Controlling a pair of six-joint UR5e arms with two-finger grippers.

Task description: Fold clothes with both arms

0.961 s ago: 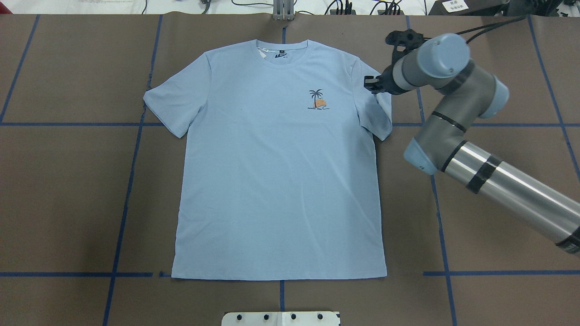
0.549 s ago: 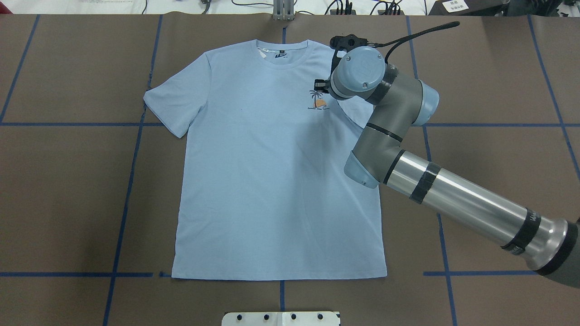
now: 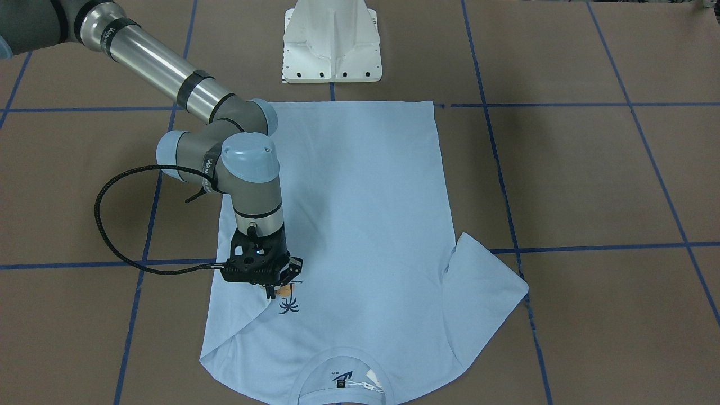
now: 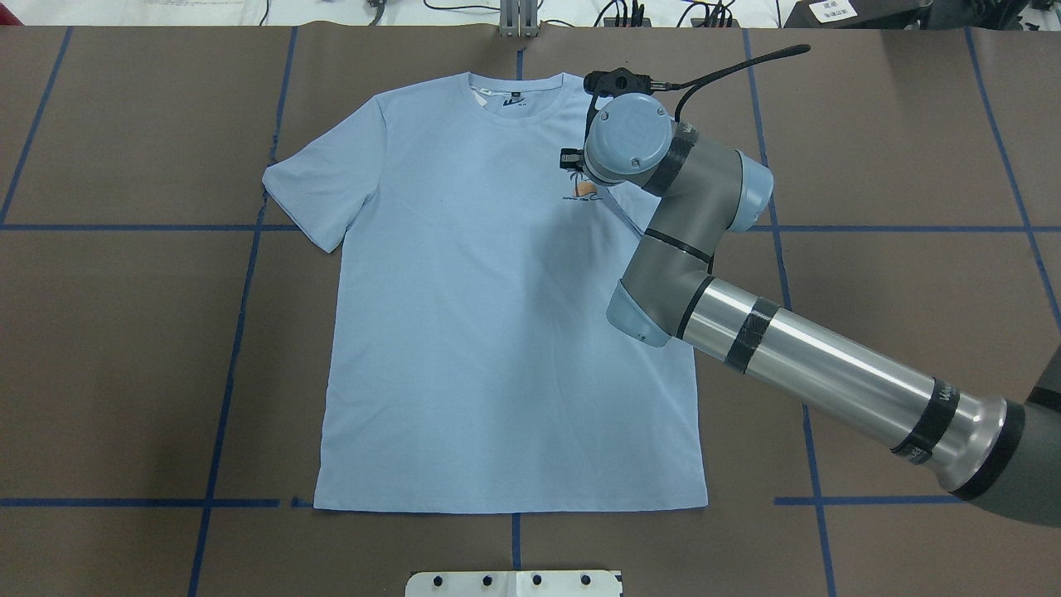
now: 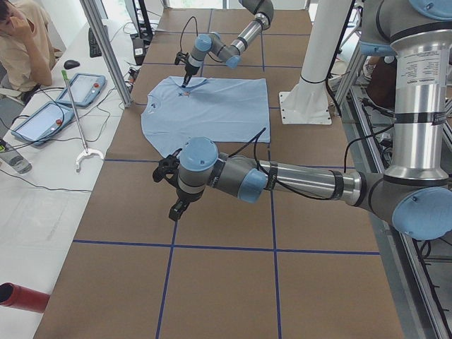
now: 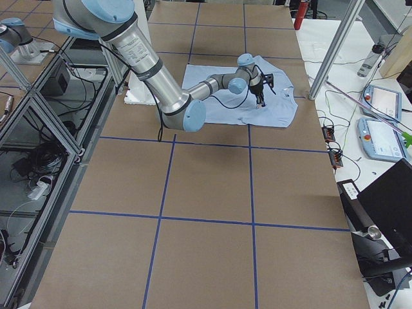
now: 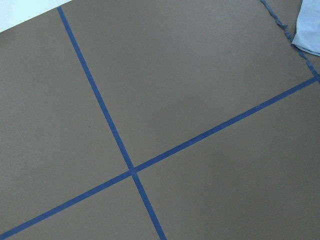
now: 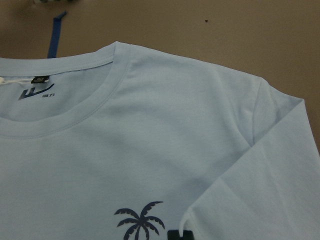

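The light blue T-shirt (image 4: 497,332) lies flat, chest up, collar at the far side of the table. My right gripper (image 4: 570,159) hangs over the palm print (image 4: 580,192), shut on the edge of the right sleeve, which is folded in over the chest. From the front the fingers (image 3: 277,289) pinch cloth just above the print (image 3: 288,305). The right wrist view shows the folded sleeve (image 8: 260,190) and the dark neck label (image 8: 41,79). My left gripper (image 5: 175,210) hovers over bare table short of the left sleeve; I cannot tell its state.
The white pedestal base (image 3: 332,45) stands at the hem side. Blue tape lines (image 4: 232,348) grid the brown table. A side table with tablets (image 5: 42,120), a seated person (image 5: 21,42) and a metal post (image 5: 106,49) lie beyond the collar end.
My right gripper has moved left from the shirt's right edge to above the palm print, drawing the right sleeve in over the chest. The rest of the shirt has not shifted.
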